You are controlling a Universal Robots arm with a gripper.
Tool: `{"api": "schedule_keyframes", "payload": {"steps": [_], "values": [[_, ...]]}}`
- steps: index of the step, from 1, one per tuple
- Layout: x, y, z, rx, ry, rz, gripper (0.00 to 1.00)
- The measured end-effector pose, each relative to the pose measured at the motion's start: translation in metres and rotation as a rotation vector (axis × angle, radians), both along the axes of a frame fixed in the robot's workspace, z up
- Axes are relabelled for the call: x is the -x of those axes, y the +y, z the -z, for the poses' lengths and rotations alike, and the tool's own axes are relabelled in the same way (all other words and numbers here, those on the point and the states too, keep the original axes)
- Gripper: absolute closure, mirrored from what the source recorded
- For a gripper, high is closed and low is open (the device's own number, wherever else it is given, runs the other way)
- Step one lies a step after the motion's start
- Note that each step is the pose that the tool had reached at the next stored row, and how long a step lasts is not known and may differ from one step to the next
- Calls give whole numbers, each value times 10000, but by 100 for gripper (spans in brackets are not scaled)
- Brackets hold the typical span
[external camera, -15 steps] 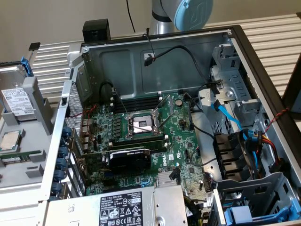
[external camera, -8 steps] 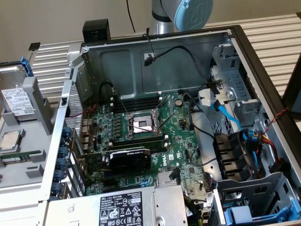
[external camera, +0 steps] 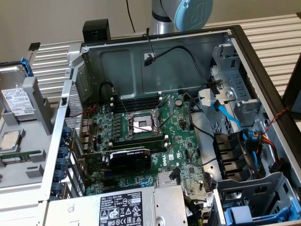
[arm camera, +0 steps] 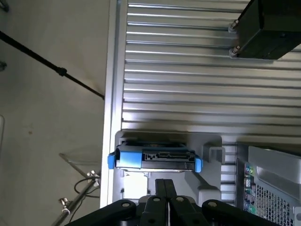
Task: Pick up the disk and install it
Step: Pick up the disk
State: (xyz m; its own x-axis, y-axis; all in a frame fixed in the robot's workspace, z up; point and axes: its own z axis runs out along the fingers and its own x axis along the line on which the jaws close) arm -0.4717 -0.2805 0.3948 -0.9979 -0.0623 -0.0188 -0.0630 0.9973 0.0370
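The fingers (arm camera: 162, 188) are pressed together, and nothing is held between them. The disk (arm camera: 155, 158) is seen edge-on just beyond the fingertips and is not touched by them. Its connector edge is turned toward the fingers, and its blue carrier (arm camera: 112, 161) shows at both ends. The disk is stood on edge in a grey holder (arm camera: 209, 155), which is set on a ribbed metal counter (arm camera: 188, 94). A perforated corner of the open case (arm camera: 273, 188) is seen beside the holder, farther from the fingers than the disk.

In the exterior view the disk (external camera: 18, 101) is found at the exterior view's left, outside the case (external camera: 164, 70), with its white label showing. A square chip (external camera: 9, 140) and a green memory stick (external camera: 19, 157) are laid near it on the same grey fixture. The arm (external camera: 188, 14) is seen behind the case's far wall.
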Motion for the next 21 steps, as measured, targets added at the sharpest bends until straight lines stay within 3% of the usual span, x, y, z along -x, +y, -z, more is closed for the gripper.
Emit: {"api": "schedule_keyframes", "payload": {"steps": [21], "values": [[0,0,1,-1,0,-4011,89]]}}
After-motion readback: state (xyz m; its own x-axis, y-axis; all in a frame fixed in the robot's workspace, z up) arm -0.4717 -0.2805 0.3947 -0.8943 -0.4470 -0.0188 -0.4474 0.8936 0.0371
